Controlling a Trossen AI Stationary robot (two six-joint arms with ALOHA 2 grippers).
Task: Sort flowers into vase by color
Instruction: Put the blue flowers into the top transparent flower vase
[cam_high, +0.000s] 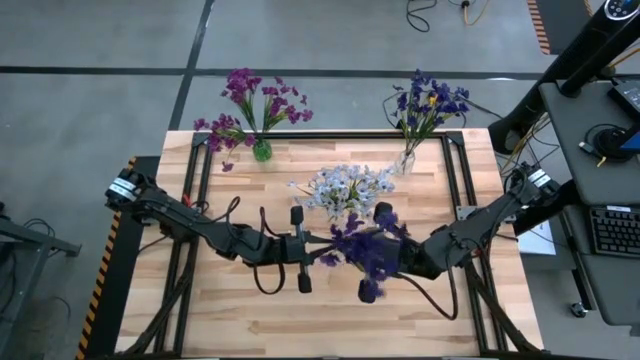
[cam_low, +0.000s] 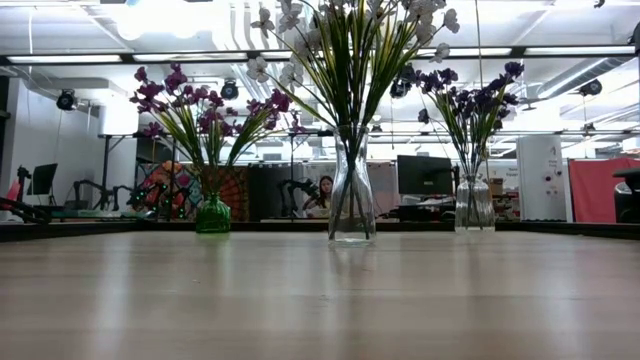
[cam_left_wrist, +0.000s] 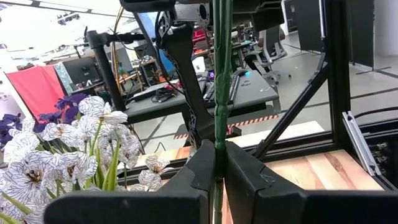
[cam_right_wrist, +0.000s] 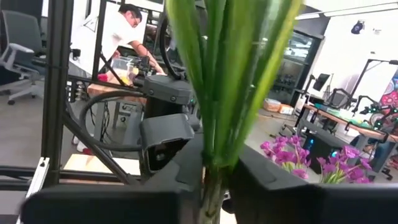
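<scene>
A flower with blue-violet blossoms (cam_high: 365, 252) stands roughly upright above the table's middle, between my two grippers. My left gripper (cam_high: 322, 241) is shut on its thin green stem (cam_left_wrist: 219, 74). My right gripper (cam_high: 388, 256), higher up, is shut on it where the long leaves (cam_right_wrist: 224, 74) fan out. On the far half of the table stand three vases: a green vase (cam_low: 212, 214) with magenta flowers (cam_high: 250, 105), a middle clear vase (cam_low: 351, 200) with white flowers (cam_high: 345, 188), and a right clear vase (cam_low: 473, 205) with blue-violet flowers (cam_high: 428, 103). My left gripper pinches the bare stem (cam_left_wrist: 219, 138) between its two fingers, level from the table's left, the fingers lying across it. The stem rises straight up out of the hold; its lower end is hidden. My right gripper pinches the stem at the base of the leaves (cam_right_wrist: 214, 158) between its two fingers, level from the table's right and across the stem. The leaves spread upward above the fingers. The flower hangs clear of the table top.
The wooden table top (cam_high: 250, 320) lies bare on its near half. A black frame (cam_high: 470, 170) runs around the table's edges. The white flowers (cam_left_wrist: 68, 155) stand close beyond my left gripper. A desk with a keyboard (cam_high: 612, 230) stands to the right; a person (cam_right_wrist: 127, 31) works in the room.
</scene>
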